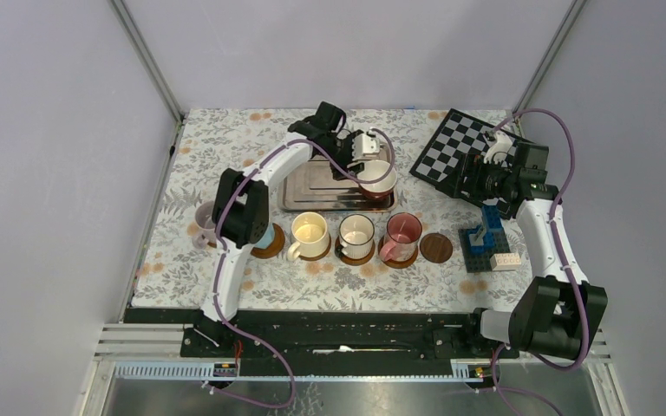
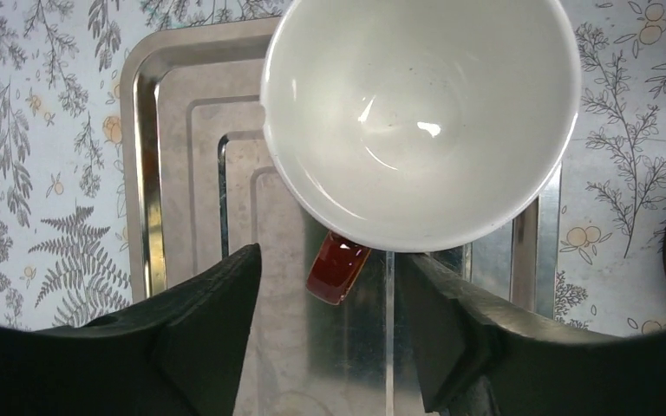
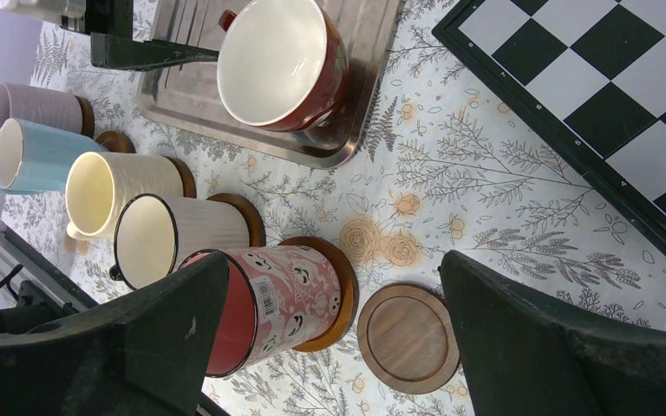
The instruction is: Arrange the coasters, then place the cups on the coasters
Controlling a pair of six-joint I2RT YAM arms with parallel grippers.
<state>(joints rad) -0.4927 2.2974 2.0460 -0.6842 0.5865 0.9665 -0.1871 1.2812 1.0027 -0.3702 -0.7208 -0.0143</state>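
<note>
A dark red cup with a white inside stands upright on the silver tray. My left gripper is low over the tray, open, its jaws either side of the cup's red handle with a gap on both sides. In a row before the tray stand the lilac, light blue, cream, white and pink cups, each on a brown coaster. One bare coaster lies right of the pink cup. My right gripper hangs open, holding nothing, high above that end of the row.
A chessboard lies at the back right, under the right arm. Blue toy bricks and a white brick sit right of the bare coaster. The left arm hides the light blue cup in the top view. Frame posts and walls enclose the flowered cloth.
</note>
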